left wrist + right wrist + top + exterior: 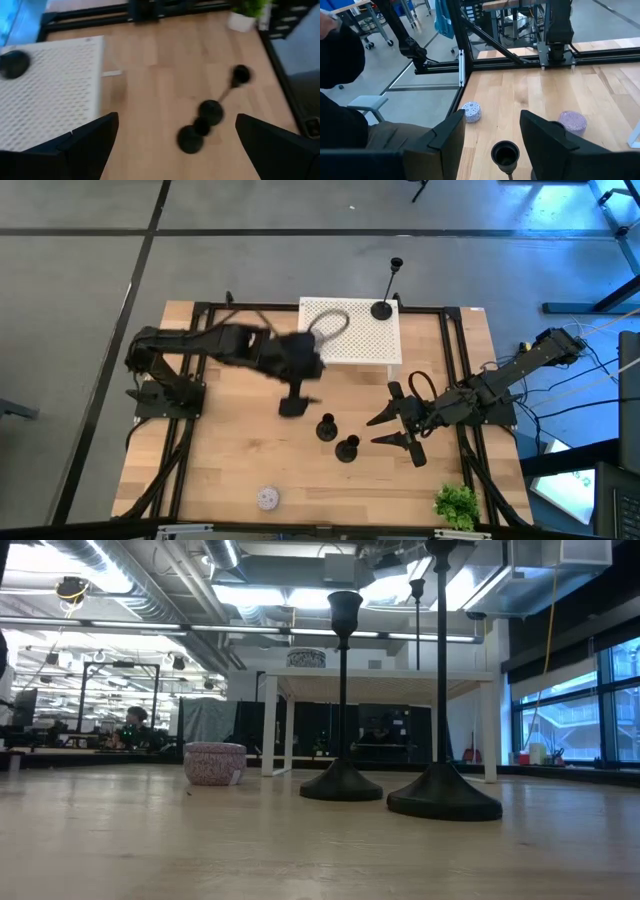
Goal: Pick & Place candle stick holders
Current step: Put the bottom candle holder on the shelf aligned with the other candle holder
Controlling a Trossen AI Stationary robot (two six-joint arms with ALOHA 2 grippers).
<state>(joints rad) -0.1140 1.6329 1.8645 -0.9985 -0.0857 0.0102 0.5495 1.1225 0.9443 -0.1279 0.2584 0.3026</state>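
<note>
While upright, two candle stick holders (336,438) | stems vertical | right claw (393,428) spread

Robotics lab in an open industrial workspace. Wooden desk (240,470) sits inside a black metal frame (190,370) on a grey concrete floor (80,300) marked with dark tape lines. Low view: exposed ceiling ducts (120,580), strip lights (300,595), rows of workstations (90,735) with a person seated far back, big windows (590,710) on one side. Loose cables (590,380) run beside the desk, monitor (625,380) at the edge.
</note>
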